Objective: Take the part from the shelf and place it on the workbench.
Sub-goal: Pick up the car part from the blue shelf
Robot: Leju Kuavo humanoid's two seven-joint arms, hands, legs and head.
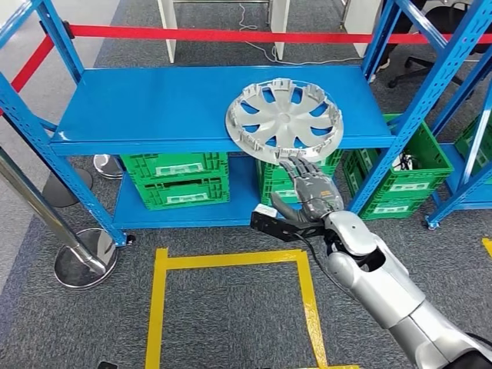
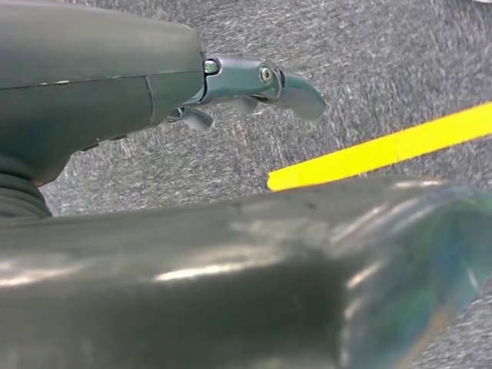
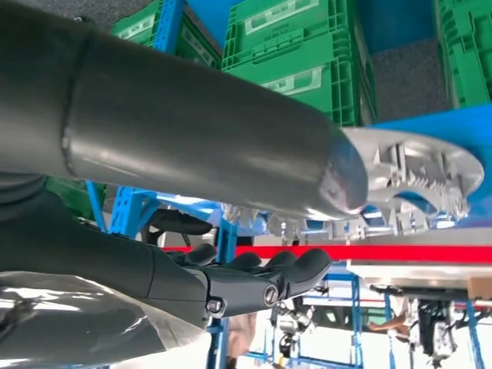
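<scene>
Reaching toward the hubcap (image 1: 284,121), upper centre of frame, overhanging the blue shelf (image 1: 151,111) front edge. Right hand (image 1: 307,188) spread, empty, just below the rim, thumb (image 3: 342,181) near its underside. Best slid under the overhang, then pinched firmly before lifting clear. Left hand (image 2: 255,81) empty, hanging low.

Industrial workshop or warehouse: blue steel shelving (image 1: 191,108) holds green crates (image 1: 174,178) underneath; yellow floor tape (image 1: 232,261) and a red barrier (image 1: 232,34) surround it.

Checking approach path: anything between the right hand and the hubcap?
Nothing. In the head view the right hand sits just below the hubcap's front rim, fingers at its edge.
</scene>
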